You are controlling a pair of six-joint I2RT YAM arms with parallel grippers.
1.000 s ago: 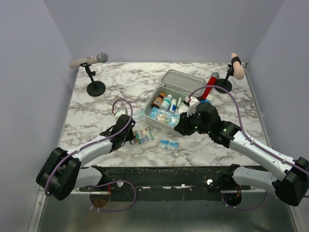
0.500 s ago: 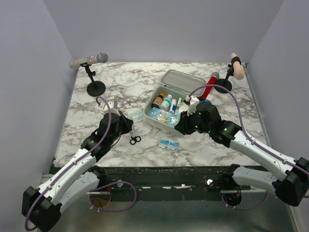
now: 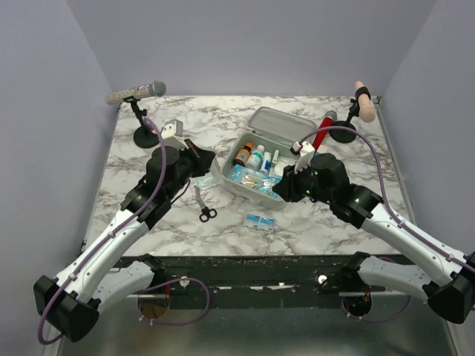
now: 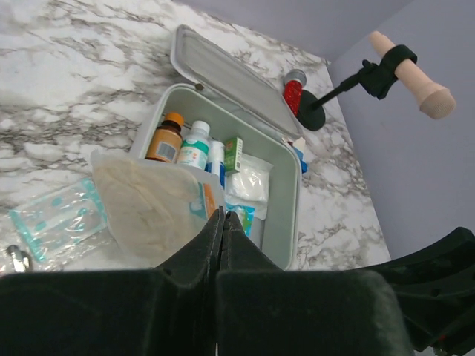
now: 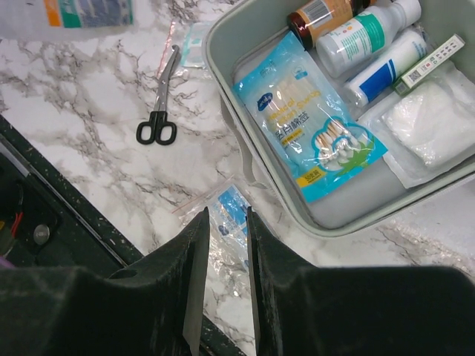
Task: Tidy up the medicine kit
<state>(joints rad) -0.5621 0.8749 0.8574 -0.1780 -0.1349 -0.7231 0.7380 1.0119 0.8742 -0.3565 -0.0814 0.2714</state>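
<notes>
The kit sits open mid-bench, its lid tipped back, with bottles, a swab pack and gauze inside. The left pincer is clamped on the corner of a white pouch, holding it just left of the kit. The right pincer hangs over the kit's near edge, jaws slightly parted with nothing between them. Scissors and a small blue packet lie on the bench in front of the kit.
</notes>
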